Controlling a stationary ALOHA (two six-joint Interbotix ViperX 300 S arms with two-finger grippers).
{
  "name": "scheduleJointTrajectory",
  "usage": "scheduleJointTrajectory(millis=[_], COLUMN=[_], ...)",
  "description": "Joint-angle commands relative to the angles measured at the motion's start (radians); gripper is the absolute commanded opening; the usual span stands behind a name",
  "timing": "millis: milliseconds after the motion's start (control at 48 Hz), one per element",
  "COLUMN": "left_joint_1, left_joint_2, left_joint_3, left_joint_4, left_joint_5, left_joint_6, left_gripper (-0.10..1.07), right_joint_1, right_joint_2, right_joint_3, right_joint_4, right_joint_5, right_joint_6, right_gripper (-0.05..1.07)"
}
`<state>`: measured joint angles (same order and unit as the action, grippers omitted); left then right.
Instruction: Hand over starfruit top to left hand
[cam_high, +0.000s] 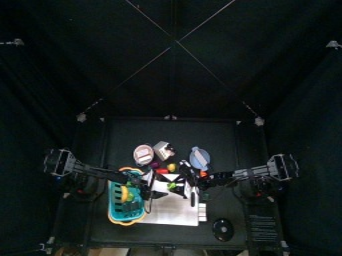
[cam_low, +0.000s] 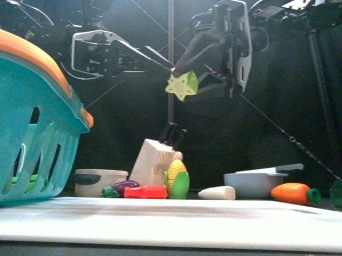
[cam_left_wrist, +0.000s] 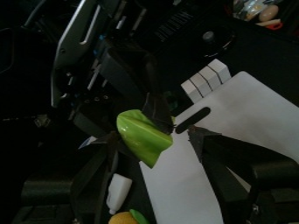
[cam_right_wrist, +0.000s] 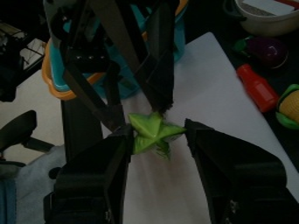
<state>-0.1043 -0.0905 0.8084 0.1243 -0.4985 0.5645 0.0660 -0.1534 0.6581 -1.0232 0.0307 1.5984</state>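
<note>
The yellow-green starfruit top (cam_low: 181, 86) hangs in the air above the middle of the table. My right gripper (cam_right_wrist: 156, 140) is shut on it, a jaw against each side of the star (cam_right_wrist: 152, 133). My left gripper (cam_left_wrist: 158, 147) has come in from the left, and its jaws stand open around the same piece (cam_left_wrist: 142, 136), with a gap still showing on one side. In the front view the right arm (cam_low: 221, 45) comes down onto the fruit from the upper right.
A teal and orange basket (cam_low: 34, 130) stands at the front left. Behind the white mat (cam_low: 174, 215) lie a knife block (cam_low: 154, 160), a corn cob (cam_low: 179, 180), a grey pot (cam_low: 257, 181), a carrot (cam_low: 291, 193) and other toy foods.
</note>
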Motion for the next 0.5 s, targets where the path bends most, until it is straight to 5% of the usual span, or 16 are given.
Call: scheduleJointTrajectory(millis=[0, 479], left_joint_1=[-0.002, -0.002], left_joint_2=[0.009, -0.002], left_joint_3=[-0.037, -0.044], left_joint_4=[0.005, -0.114], left_joint_5=[0.000, 0.031], left_joint_6=[0.028, 0.253], left_gripper=[0.98, 0.98], right_joint_1=[-0.005, -0.006], right_joint_2=[-0.032, -0.032], right_joint_3=[-0.012, -0.006], right_joint_4=[0.003, 0.011], right_joint_5=[-0.011, -0.023], right_joint_6=[0.000, -0.003], right_gripper=[0.74, 0.74])
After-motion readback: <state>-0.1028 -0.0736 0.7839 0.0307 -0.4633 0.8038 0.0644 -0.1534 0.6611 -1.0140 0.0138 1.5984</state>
